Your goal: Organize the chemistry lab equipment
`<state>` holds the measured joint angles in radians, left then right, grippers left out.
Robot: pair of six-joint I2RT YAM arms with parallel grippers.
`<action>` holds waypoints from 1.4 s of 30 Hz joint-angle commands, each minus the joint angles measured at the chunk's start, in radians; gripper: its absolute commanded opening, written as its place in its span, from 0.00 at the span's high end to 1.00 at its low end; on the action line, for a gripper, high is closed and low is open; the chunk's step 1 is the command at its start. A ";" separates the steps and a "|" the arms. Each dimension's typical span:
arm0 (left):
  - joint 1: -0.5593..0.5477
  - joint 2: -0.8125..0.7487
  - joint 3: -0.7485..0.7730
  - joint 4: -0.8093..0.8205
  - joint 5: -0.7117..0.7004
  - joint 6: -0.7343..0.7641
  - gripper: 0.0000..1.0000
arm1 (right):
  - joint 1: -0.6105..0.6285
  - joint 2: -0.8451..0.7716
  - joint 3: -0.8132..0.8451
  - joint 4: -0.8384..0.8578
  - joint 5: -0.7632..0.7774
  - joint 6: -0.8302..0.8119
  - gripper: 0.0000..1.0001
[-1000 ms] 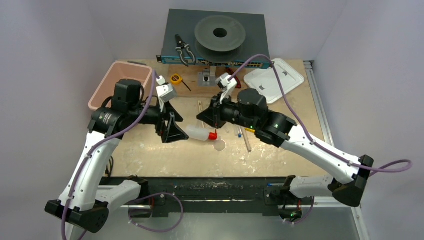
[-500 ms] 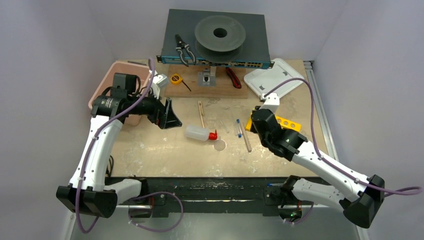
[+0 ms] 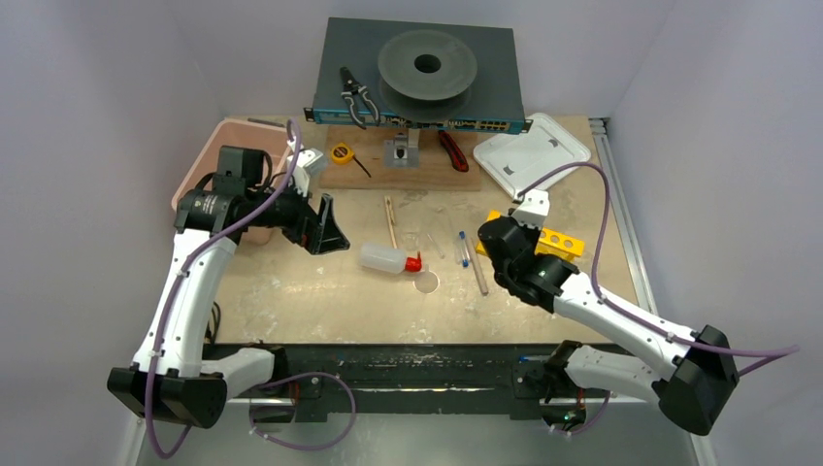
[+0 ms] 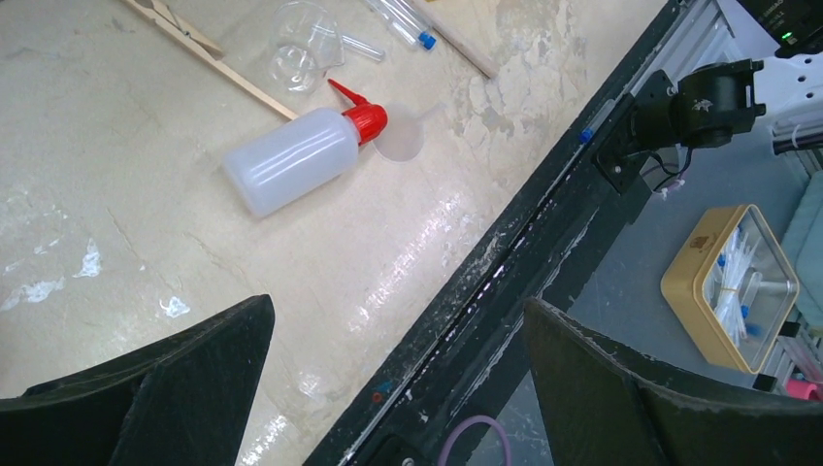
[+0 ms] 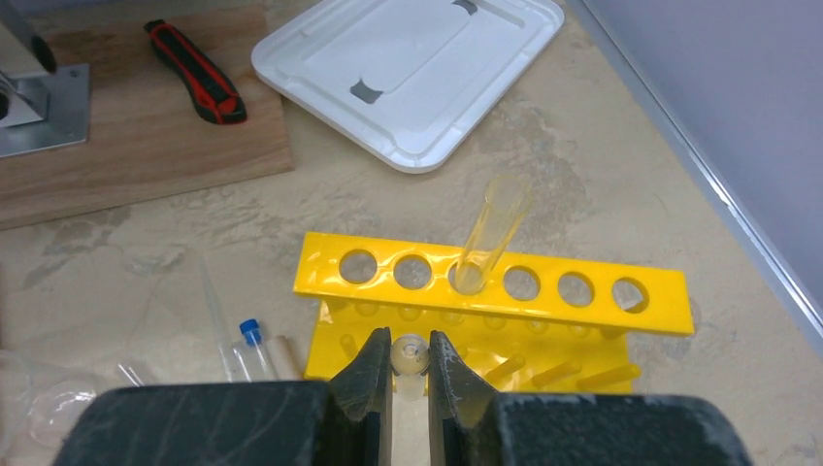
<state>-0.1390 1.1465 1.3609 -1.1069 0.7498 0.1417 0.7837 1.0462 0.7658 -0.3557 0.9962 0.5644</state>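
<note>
- Right claw (image 5: 410,357): narrow, pinched on a clear tube (image 5: 409,347) seen end-on, held just near of the yellow rack (image 5: 495,313).
- Rack: six holes in its top plate. One standing tube (image 5: 493,228) leans in the third hole from the left, and the other five are bare.
- Left claw (image 4: 395,311): jaws wide, holding nothing. It hovers over the left of the table (image 3: 320,291), apart from every item.
- Squeeze bottle (image 4: 291,160): lies on its side mid-table, red cap toward the right. The round dish (image 4: 406,144) is just beside the cap.
- Blue-capped tubes (image 3: 463,250) and wooden sticks (image 3: 390,221): lie loose on the table around the bottle, left of the rack.
- Progress, as a judgement: early. One tube is racked and one looks about to be. The bottle, dish, sticks and capped tubes are not yet put away.
- Right wrist view only: shows the grip on the tube and the racked tube. In the top view the arm covers that claw.
- Left wrist view only: shows a gold tin (image 4: 733,286) below the table's near edge, and how wide the left jaws stand.
- Top view only: shows the pink bin (image 3: 233,146) at the far left, and both arms together.
</note>
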 commanded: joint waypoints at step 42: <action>0.006 0.013 0.005 0.008 -0.030 0.021 0.00 | -0.130 0.161 -0.106 0.375 -0.045 -0.031 1.00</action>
<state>-0.1390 1.1599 1.3609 -1.1164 0.7227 0.1429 0.6598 1.2015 0.6571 -0.0204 0.9489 0.5339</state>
